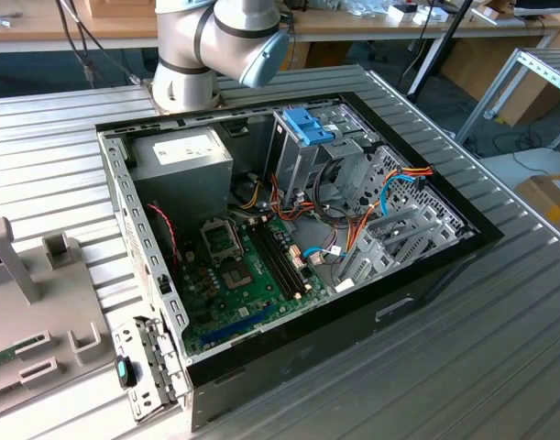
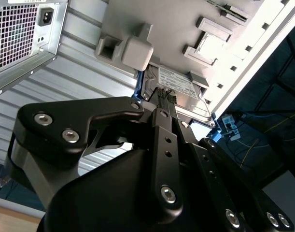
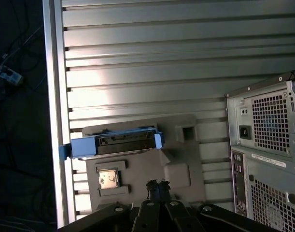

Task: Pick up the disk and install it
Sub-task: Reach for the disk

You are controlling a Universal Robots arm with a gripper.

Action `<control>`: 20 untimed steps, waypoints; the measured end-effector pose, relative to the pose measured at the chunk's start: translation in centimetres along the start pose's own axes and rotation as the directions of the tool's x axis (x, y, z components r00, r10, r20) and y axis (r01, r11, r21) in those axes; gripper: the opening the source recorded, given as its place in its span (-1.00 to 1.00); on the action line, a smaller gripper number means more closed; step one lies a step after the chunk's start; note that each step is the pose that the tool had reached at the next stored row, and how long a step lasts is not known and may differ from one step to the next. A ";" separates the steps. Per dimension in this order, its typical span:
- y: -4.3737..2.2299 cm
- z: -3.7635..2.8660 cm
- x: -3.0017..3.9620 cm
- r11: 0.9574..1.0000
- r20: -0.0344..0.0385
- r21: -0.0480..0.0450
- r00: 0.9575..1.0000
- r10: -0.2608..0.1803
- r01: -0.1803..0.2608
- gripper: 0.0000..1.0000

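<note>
The disk (image 3: 113,143), grey metal in a light-blue rail frame, rests on the grey fixture tray (image 3: 183,159) near the ribbed table's edge. In the second wrist view the disk (image 2: 178,83) shows its white label beyond my black fingers. My gripper (image 3: 158,184) hangs over the tray, short of the disk and apart from it. Its fingertips stand close together with nothing between them. In the second wrist view the gripper (image 2: 165,99) lines up with the disk's near edge.
An open computer case (image 1: 426,275) lies on the table with a blue-tabbed drive cage (image 1: 309,128) and a power-supply box (image 1: 183,156) inside. Its rear panel (image 3: 268,145) stands beside the tray. A processor chip (image 3: 108,178) sits in a tray pocket. The table edge (image 3: 53,121) runs close by.
</note>
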State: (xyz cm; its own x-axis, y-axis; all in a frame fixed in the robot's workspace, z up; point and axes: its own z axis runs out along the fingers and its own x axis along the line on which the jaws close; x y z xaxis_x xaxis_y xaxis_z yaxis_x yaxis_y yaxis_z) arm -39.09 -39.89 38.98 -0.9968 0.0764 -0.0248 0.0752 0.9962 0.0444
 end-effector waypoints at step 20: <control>1.31 0.20 1.71 1.000 0.000 0.000 1.000 0.000 0.000 -0.79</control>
State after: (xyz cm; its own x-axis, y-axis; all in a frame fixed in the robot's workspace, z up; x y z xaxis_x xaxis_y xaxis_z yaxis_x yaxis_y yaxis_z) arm -40.69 -38.45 38.79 -0.9968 0.0762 -0.0246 0.0751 0.9962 0.0443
